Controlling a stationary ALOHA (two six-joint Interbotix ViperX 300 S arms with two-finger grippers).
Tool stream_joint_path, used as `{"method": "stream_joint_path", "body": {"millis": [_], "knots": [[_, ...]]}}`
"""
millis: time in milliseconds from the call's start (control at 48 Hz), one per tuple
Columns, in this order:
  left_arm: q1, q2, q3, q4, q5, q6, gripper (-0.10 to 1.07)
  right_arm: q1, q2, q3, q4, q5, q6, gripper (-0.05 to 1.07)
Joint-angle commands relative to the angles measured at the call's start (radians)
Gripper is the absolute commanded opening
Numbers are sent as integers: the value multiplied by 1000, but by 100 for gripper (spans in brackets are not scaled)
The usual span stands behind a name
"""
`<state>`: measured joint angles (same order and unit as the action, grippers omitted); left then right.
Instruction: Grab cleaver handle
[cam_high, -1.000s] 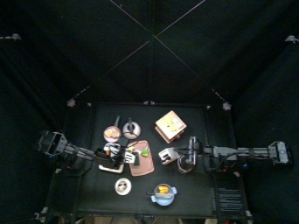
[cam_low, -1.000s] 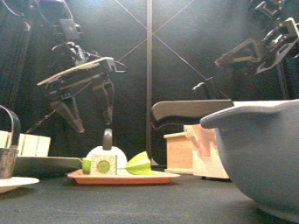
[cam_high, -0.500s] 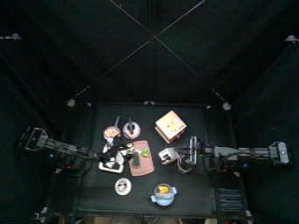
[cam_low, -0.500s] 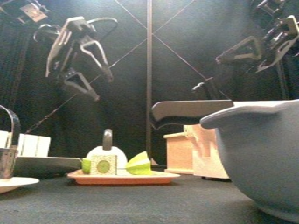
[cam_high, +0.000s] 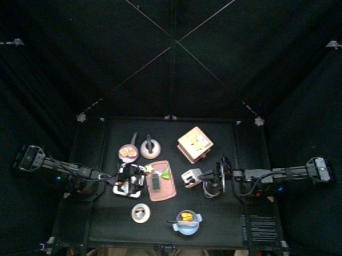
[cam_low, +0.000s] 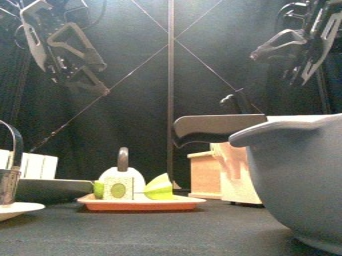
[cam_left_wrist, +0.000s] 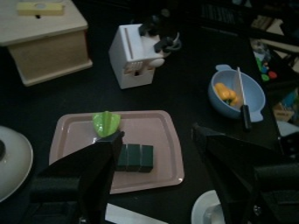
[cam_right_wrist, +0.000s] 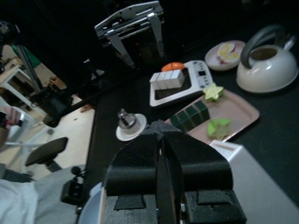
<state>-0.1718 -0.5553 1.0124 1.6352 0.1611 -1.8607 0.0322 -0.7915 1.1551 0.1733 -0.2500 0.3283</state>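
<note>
A dark green block of toy food lies on the pink cutting board (cam_left_wrist: 163, 131), beside a green wedge (cam_left_wrist: 107, 124). In the right wrist view the block (cam_right_wrist: 193, 112) lies on the same board. My left gripper (cam_left_wrist: 163, 188) hangs well above the board with its jaws spread wide and nothing between them. The front view shows it high at the upper left (cam_low: 67, 55). My right gripper (cam_right_wrist: 170, 179) hovers right of the board, jaws pressed together, holding nothing.
A white knife block (cam_left_wrist: 142, 54), a wooden box (cam_left_wrist: 47, 39) and a blue bowl (cam_left_wrist: 237, 90) ring the board. A kettle (cam_right_wrist: 267, 61), a small dish (cam_right_wrist: 131, 129) and a white toy stove stand around. A big grey bowl (cam_low: 294, 170) fills the front right.
My left gripper has risen and swung up to the left, away from low over the board, still wide open. The right arm has drawn back slightly.
</note>
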Motion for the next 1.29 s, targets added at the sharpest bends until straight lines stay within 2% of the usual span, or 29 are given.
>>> {"method": "stream_joint_path", "body": {"millis": [0,208,396,521,708,792,1042,1271], "knots": [[-9,17,-29,43,-25,8,96,14,8,-20,11,5,92,1],[-18,87,-55,106,-35,12,96,18,8,-20,-9,37,259,1],[-18,146,-100,97,-34,9,96,17,8,-23,-64,38,314,1],[-18,153,-138,20,-46,6,96,14,8,-31,-95,38,314,1],[-20,150,-192,-213,-69,11,96,12,6,-51,-115,38,314,1],[-15,141,-215,-276,-91,14,96,12,8,-55,-117,38,314,1],[-3,132,-253,-298,-98,15,96,12,3,-67,-117,38,314,1],[51,114,-238,-272,-84,17,96,12,0,-74,-117,41,314,1]]}}
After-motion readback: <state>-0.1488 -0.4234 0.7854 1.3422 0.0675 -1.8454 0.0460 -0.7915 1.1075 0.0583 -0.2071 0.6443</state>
